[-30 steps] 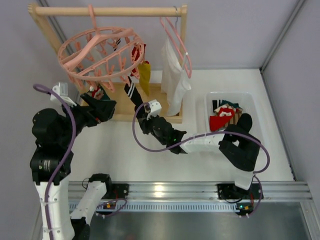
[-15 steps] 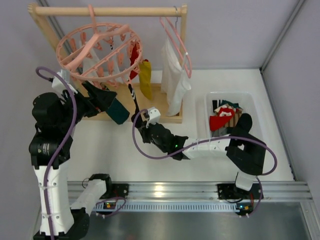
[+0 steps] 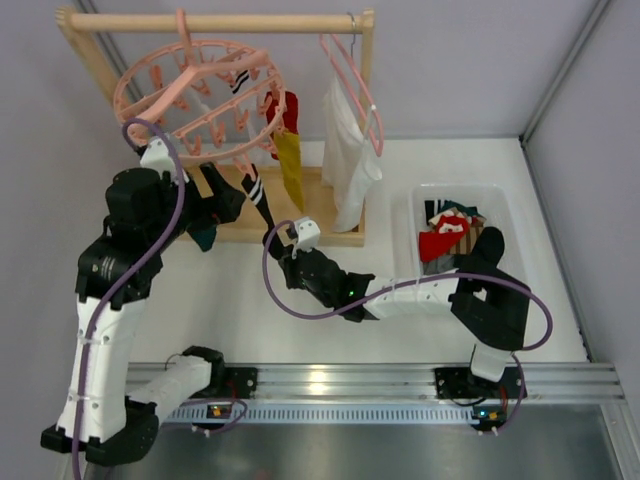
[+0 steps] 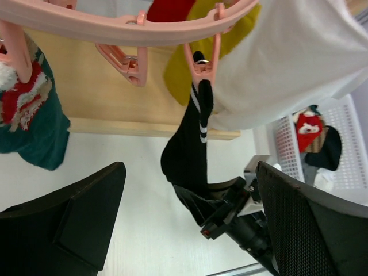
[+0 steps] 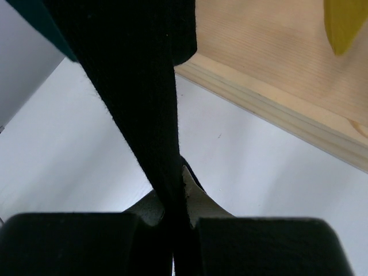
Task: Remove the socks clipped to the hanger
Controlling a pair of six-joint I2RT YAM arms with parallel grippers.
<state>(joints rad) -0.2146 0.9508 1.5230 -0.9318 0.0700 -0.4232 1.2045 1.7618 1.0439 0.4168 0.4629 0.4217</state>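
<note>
The right end effector (image 5: 175, 214) is pinching the soft, stretchy sock (image 4: 190, 155) low down, perhaps at its toe, a fair hold. The sock is hanging clipped on the hanger (image 4: 115, 30), and the left end effector (image 4: 190, 172) is standing open.

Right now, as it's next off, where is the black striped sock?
Left wrist view, centre: the black striped sock hangs from a peg of the hanger, beside the yellow sock, lower end pinched by the right gripper.
</note>
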